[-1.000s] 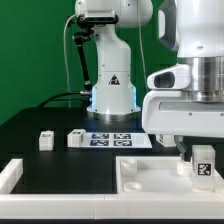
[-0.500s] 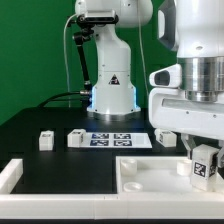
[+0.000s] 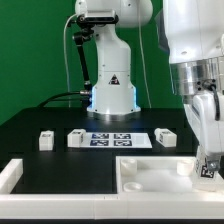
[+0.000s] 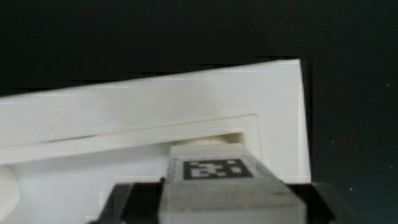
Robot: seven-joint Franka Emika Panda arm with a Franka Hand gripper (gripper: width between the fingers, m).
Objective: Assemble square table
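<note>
Tabletop (image 3: 150, 176): white square panel, lying flat at the near edge of the black table (image 3: 40, 115), toward the exterior view's right. Raised rim and a shallow recess visible on its upper face.

Held leg (image 4: 214, 170): short white block, black-and-white tag on the face turned to the wrist camera. It sits over the tabletop's near end on the exterior view's right, near a corner. Cannot tell whether it touches the panel.

Gripper (image 3: 207, 160): closed on the held leg. In the wrist view the dark fingers (image 4: 128, 203) press in on both of its sides.

First loose leg (image 3: 44, 140) and second loose leg (image 3: 76, 138): standing on the black table behind the tabletop, near each other, apart from it. Third loose leg (image 3: 166, 135): further toward the exterior view's right.

Marker board (image 3: 112, 139): flat on the table, between the second and third loose legs.

Border wall (image 3: 10, 176): low and white, at the near corner on the exterior view's left.
</note>
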